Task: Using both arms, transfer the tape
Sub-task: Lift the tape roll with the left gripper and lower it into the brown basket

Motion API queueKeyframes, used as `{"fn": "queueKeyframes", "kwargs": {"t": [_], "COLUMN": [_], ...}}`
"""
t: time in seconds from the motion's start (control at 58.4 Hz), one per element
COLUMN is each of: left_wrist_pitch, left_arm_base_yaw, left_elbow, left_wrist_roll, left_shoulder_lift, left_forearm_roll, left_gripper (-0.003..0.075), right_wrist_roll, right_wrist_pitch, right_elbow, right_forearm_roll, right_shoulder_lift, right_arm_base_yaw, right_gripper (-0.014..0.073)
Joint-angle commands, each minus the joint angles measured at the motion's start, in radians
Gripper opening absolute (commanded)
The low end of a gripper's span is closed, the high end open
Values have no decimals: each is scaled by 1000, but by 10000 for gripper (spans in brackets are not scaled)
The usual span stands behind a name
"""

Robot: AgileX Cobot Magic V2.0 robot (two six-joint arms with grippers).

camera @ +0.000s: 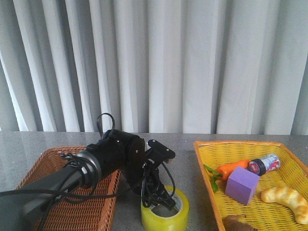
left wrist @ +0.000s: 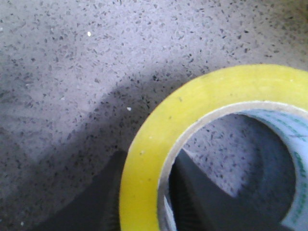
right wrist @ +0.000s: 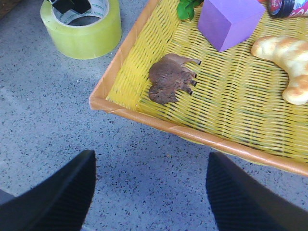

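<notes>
The tape [camera: 165,214], a yellow roll with a white printed core, stands on the grey table near the front edge. It also shows in the left wrist view [left wrist: 159,144] and the right wrist view [right wrist: 82,31]. My left arm [camera: 96,166] reaches down onto it. My left gripper [left wrist: 149,161] straddles the roll's wall, one finger outside and one inside the core, both pressed against it. My right gripper [right wrist: 151,163] is open and empty above bare table, in front of the yellow tray, well apart from the tape. It is out of the front view.
A brown wicker basket [camera: 57,211] sits under the left arm. The yellow tray [camera: 211,192] to the right holds a purple cube [camera: 244,185], a carrot [camera: 231,168], a small bottle [camera: 263,164], a bread piece [camera: 286,199] and a brown animal toy [right wrist: 171,79].
</notes>
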Motion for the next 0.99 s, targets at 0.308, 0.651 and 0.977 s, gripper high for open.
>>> {"fn": "queueKeyframes", "kwargs": {"t": [0.308, 0.651, 0.977], "left_wrist_pitch": [13, 185, 215], "left_arm_base_yaw": [-5, 112, 326], "left_elbow": [-31, -30, -30], "left_wrist_roll": [-3, -22, -52], "left_shoulder_lift": [-267, -392, -368], "left_forearm_roll": [16, 84, 84], "left_gripper": [84, 84, 84], "right_wrist_roll": [-1, -1, -1], "right_wrist_pitch": [-56, -56, -56], "right_elbow": [-27, -27, -27], "right_forearm_roll": [-7, -7, -7], "right_shoulder_lift": [-3, -3, -3], "right_arm_base_yaw": [-6, -6, -6], "right_gripper": [474, 474, 474]}}
